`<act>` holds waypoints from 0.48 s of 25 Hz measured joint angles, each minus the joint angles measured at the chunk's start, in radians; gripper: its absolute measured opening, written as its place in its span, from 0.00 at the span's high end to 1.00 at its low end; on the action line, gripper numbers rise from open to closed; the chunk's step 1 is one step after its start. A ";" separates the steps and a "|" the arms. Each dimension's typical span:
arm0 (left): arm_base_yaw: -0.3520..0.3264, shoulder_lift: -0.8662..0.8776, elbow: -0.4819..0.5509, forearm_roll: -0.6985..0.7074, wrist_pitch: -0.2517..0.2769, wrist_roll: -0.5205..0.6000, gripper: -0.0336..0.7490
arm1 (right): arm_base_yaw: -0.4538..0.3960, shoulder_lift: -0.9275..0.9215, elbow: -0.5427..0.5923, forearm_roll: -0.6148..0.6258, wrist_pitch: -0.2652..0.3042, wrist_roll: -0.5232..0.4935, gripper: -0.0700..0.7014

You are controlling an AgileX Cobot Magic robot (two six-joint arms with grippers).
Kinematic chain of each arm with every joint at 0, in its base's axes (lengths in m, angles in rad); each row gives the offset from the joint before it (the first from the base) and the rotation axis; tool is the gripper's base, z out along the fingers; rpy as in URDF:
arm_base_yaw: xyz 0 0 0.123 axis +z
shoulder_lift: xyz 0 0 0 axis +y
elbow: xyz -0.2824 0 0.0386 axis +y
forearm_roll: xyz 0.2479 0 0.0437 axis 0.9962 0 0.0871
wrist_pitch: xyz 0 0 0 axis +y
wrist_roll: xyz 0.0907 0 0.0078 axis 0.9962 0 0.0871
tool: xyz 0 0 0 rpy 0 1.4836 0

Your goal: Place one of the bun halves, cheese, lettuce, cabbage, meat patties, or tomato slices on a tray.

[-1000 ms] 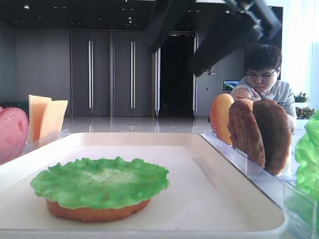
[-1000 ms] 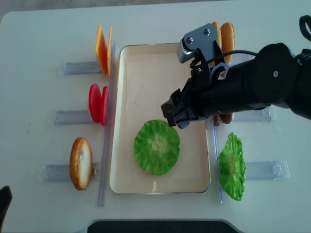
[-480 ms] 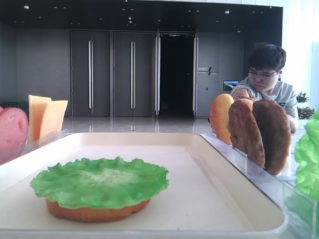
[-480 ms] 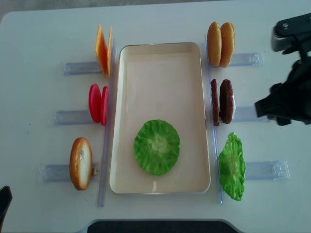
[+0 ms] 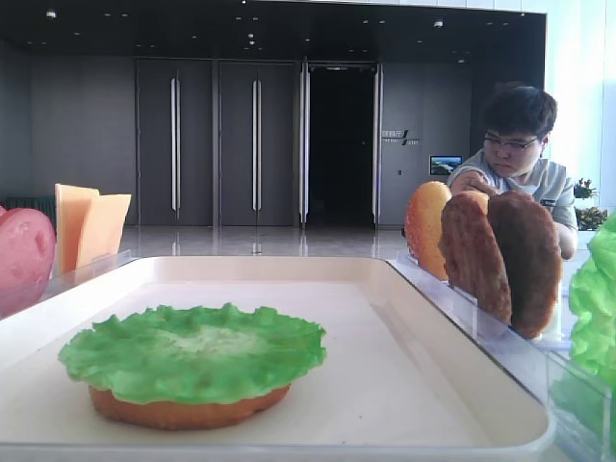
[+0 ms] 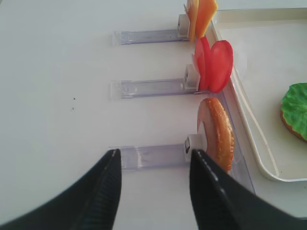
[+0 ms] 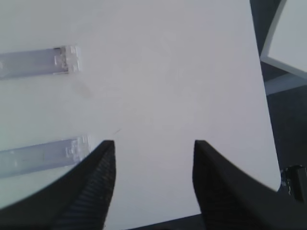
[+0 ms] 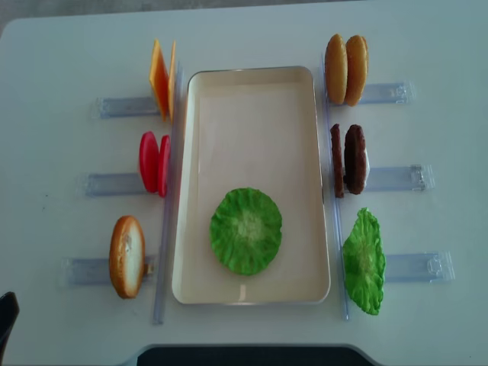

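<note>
Lettuce, a frilly bright green leaf (image 8: 246, 230), lies flat on a round golden-brown bun half (image 5: 183, 409) inside the large cream-white rectangular plastic tray (image 8: 252, 84), at the tray's near end and ahead and to the right of the left end effector (image 6: 153, 155). That black end effector hangs released over the white bench (image 6: 57, 72), its two fingers apart with nothing between them. Just ahead of its fingertips a clear plastic holder rail (image 6: 148, 156) carries a second golden-brown bun half (image 6: 218, 134) standing on edge. Farther ahead stand the pinkish-red rounded tomato slices (image 6: 216, 64), and farthest the thin yellow-orange cheese squares (image 6: 201, 12), each at the tray-side end of its own rail. The right end effector (image 7: 153, 143) is likewise released and empty above bare bench, with two clear rails (image 7: 38, 62) ahead to its left. Across the tray from the left end effector stand a second green leaf (image 8: 363, 261), the dark brown grainy meat patties (image 8: 347, 160) and a pair of golden buns (image 8: 345, 69).
</note>
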 joint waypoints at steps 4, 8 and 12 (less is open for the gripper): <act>0.000 0.000 0.000 0.000 0.000 0.000 0.50 | -0.003 -0.095 0.000 0.004 0.001 -0.012 0.45; 0.000 0.000 0.000 0.000 0.000 0.001 0.50 | -0.003 -0.181 0.000 0.016 0.002 -0.017 0.45; 0.000 0.000 0.000 0.000 0.000 0.004 0.51 | -0.003 -0.317 0.000 0.065 0.003 -0.040 0.45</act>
